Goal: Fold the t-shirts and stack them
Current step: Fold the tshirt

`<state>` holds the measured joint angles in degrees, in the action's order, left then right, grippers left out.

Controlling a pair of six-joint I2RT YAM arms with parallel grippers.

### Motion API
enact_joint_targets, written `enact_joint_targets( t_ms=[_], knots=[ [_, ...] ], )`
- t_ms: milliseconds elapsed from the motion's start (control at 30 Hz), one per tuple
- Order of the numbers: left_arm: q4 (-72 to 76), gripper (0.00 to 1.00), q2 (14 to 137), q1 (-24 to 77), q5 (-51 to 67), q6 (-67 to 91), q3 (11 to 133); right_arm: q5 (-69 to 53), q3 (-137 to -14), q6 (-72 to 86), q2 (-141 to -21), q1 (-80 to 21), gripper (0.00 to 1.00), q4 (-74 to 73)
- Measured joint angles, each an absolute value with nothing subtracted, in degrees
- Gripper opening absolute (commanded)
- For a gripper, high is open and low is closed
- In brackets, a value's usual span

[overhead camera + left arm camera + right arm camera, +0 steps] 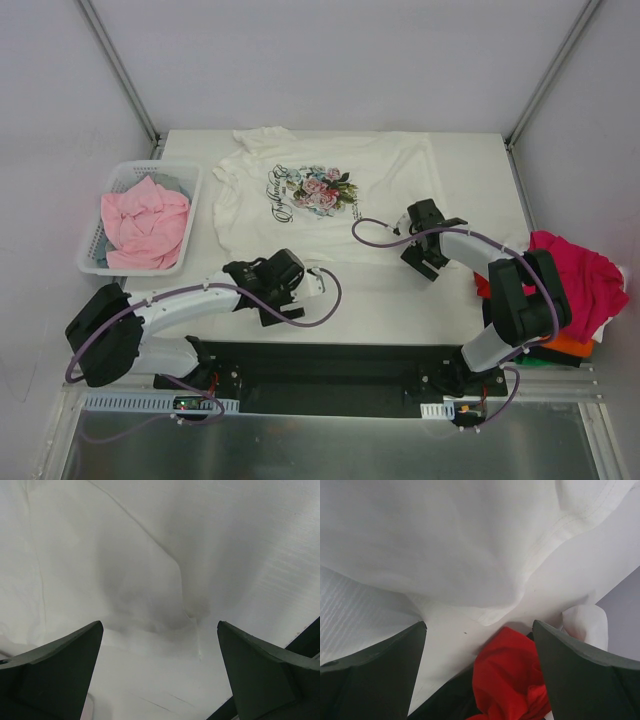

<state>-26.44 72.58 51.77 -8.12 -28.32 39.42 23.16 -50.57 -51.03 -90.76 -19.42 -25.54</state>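
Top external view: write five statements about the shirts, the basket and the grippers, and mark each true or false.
1. The white t-shirt with the flower print lies spread flat on the table. True.
2. A pink t-shirt is bunched up inside the basket at the left. True.
3. The left gripper is shut on the white t-shirt's hem. False: its jaws stand wide open above the cloth and hold nothing.
4. The magenta t-shirt lies in the basket. False: it is heaped at the table's right edge.
5. The right gripper is open near the white t-shirt's near right corner. True.
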Motion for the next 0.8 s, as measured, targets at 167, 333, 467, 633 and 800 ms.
enact_joint_targets(
  t_ms=[167,333,467,633,800],
  knots=[
    [-23.16,0.98,74.56,51.77,-9.56,-29.43,39.38,23.14,-50.57,-51.03,-90.76,-19.44,0.91,-25.52],
    [-20.12,0.93,77.01,51.77,-10.87,-30.00,38.50,23.14,-50.57,-51.07,-90.70,-19.44,0.91,-25.52],
    [-18.52,0.91,77.45,51.77,-11.42,-30.65,38.46,23.14,-50.57,-51.29,-90.59,-19.44,0.91,-25.50],
    [-16.95,0.86,77.67,51.77,-12.58,-30.94,38.15,23.16,-50.57,-51.75,-90.26,-19.42,0.90,-25.21],
    [-16.05,0.85,77.97,51.77,-13.74,-30.96,38.02,23.05,-50.54,-52.16,-90.28,-19.20,0.89,-24.99]
  ],
)
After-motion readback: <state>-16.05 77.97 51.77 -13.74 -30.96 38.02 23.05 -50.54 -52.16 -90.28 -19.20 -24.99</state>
